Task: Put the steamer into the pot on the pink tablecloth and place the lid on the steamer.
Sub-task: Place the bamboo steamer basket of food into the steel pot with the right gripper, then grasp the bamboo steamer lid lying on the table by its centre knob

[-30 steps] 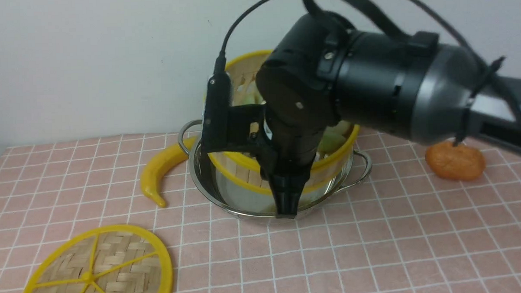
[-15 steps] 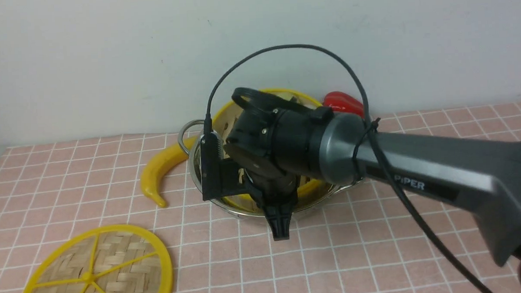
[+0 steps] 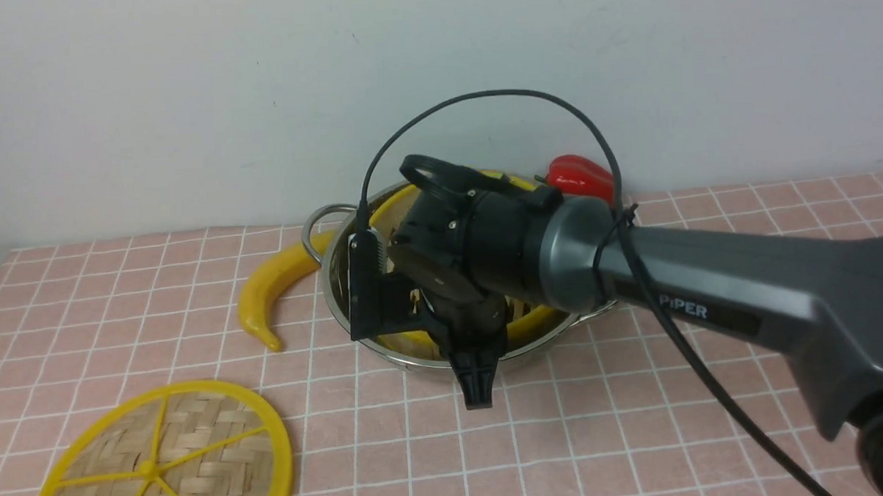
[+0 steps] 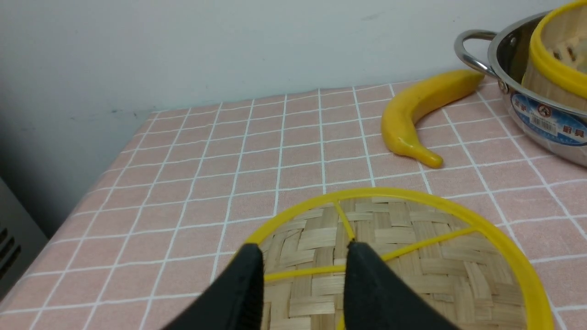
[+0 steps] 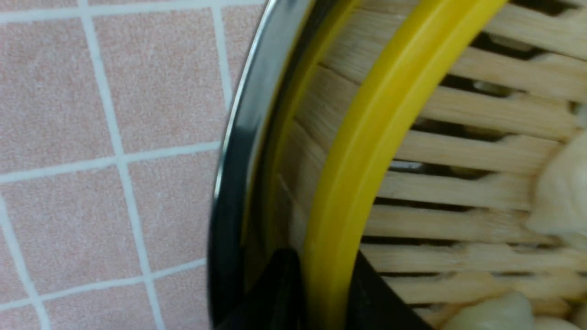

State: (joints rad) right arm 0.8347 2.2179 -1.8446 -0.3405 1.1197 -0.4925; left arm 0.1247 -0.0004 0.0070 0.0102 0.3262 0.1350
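The steamer (image 3: 526, 326) sits inside the steel pot (image 3: 338, 299) on the pink tablecloth (image 3: 638, 417). My right gripper (image 3: 477, 390) points down at the pot's near side. In the right wrist view its fingers straddle the steamer's yellow rim (image 5: 367, 151), one between steamer wall and pot rim (image 5: 234, 151), one inside above the slats, both tight against the rim. A pale dumpling (image 5: 559, 192) lies on the slats. The lid (image 3: 170, 463) lies flat at the front left. My left gripper (image 4: 305, 247) is held about level, part open, short of the lid (image 4: 390, 256) and well above the table, nothing between its fingers.
A yellow banana (image 3: 274, 283) lies against the pot's left handle, and a red pepper (image 3: 578, 177) sits behind the pot by the wall. The right forearm crosses the right half of the table. The cloth's left edge (image 4: 114, 165) drops off near the lid.
The right arm has come down and lowered the tilted steamer into the pot, where it now sits lower. The lid, the banana and the left gripper have not moved.
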